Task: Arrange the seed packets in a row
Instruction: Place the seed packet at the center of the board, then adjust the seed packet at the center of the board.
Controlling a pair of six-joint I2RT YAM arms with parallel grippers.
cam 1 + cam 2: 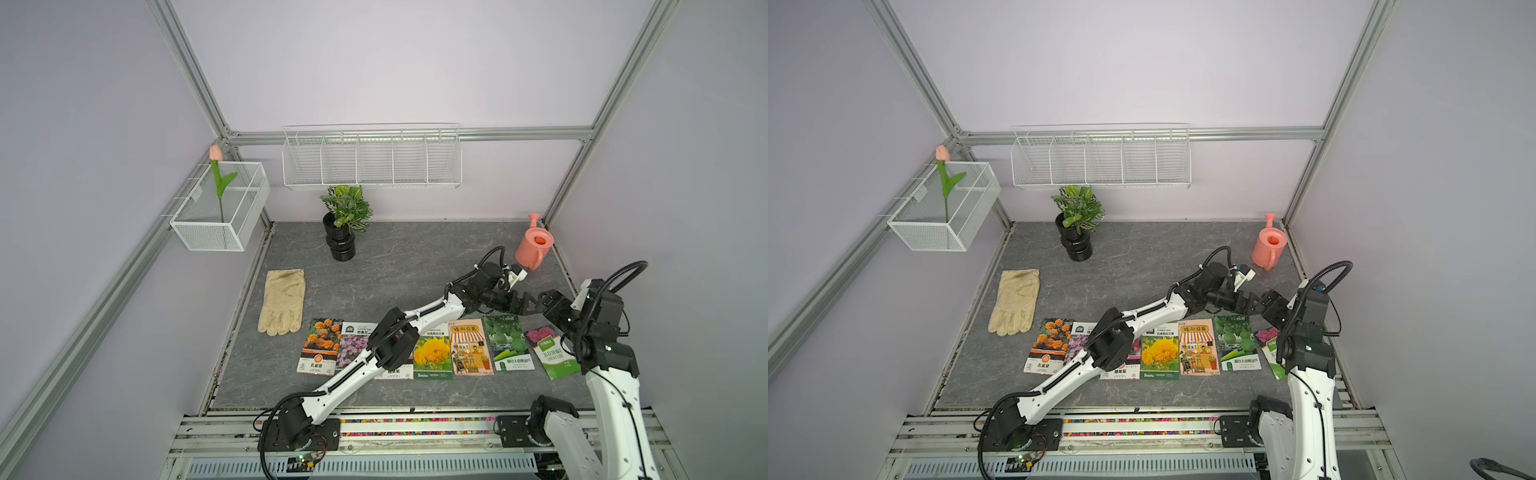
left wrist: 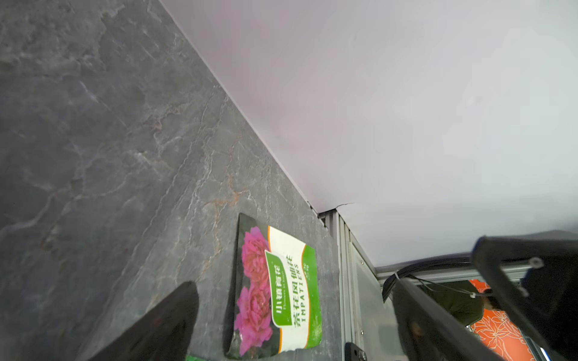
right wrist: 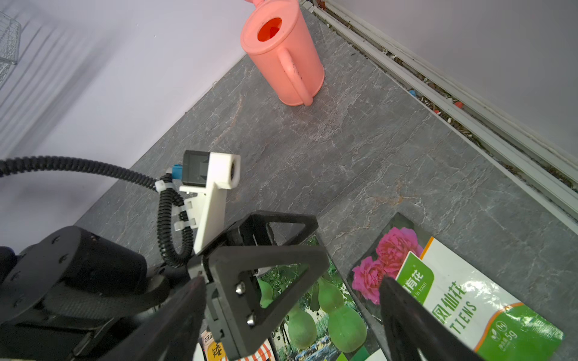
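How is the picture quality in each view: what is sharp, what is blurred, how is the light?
In both top views, soft even light, no glare on the table; in the left wrist view, the pink-flower packet is sharp, the left gripper a dark blur; in the right wrist view, the watering can is sharp, the right gripper blurred close to the lens.

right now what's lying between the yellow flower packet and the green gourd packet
The orange shop-drawing packet lies flat in the row between the yellow flower packet and the green gourd packet. Both top views show it.
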